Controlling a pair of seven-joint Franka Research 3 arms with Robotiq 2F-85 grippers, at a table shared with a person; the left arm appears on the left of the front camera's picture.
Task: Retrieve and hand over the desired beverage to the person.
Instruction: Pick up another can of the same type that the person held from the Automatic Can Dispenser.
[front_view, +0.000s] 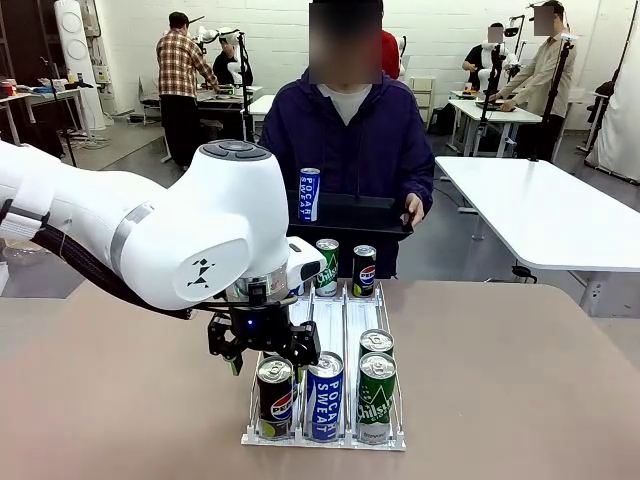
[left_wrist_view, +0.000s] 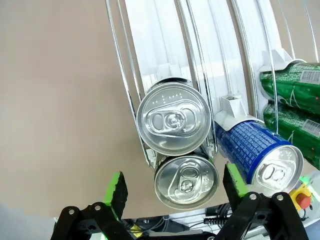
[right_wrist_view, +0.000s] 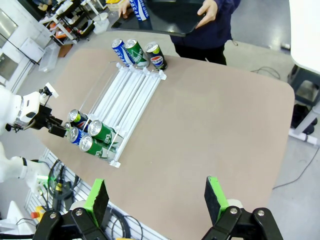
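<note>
left fingers (left_wrist_view: 116, 192) spread over Pepsi can (front_view: 275, 398) | right fingers (right_wrist_view: 97, 200) spread, high | person (front_view: 345, 130) holds tray (front_view: 360, 212)

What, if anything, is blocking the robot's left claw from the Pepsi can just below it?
Nothing visible does. The left gripper hangs open directly above the Pepsi can at the near end of the rack, with nothing between them. The Pocari Sweat can stands close beside it, so room for the finger on that side looks tight.

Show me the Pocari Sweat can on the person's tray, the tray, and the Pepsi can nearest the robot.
Pocari Sweat can (front_view: 309, 194), front view, on its blue label.
Tray (front_view: 360, 213), front view, on its bare black surface.
Nearest Pepsi can (front_view: 275, 399), front view, on its logo.
</note>
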